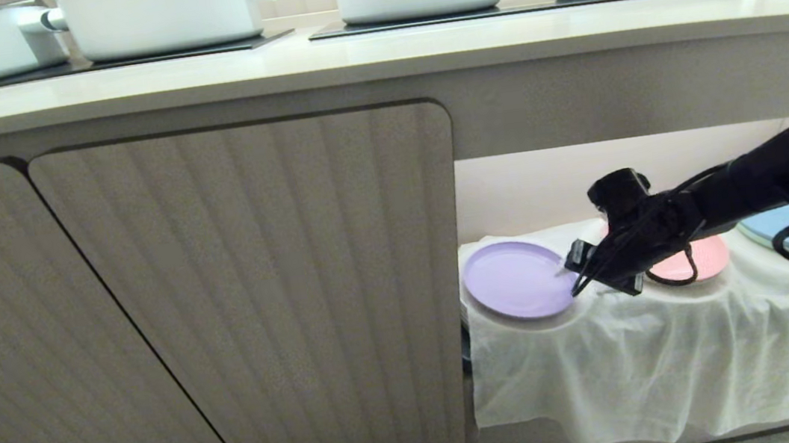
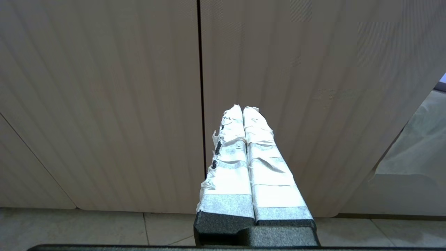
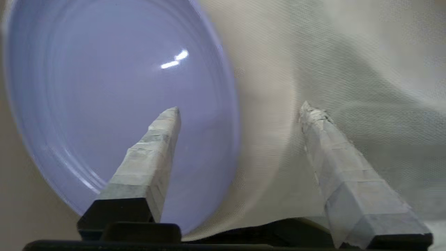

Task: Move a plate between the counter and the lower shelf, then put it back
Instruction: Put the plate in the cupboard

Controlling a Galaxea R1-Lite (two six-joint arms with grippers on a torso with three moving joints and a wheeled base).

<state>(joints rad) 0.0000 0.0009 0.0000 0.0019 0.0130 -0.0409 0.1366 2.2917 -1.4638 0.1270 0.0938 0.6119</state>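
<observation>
Now the round lilac-purple plastic plate [image 1: 518, 280] lies on the cloth-draped lower shelf [image 1: 654, 378], the right gripper [image 1: 576, 276] jaws spread astride its rim; withdrawing could snag the thin white cloth [image 3: 334, 69] and drag it.

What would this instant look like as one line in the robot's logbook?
plate: lying on lower shelf cloth | right gripper: open, straddling plate rim, not gripping | left gripper: shut, parked facing cabinet doors | counter: pots only
</observation>
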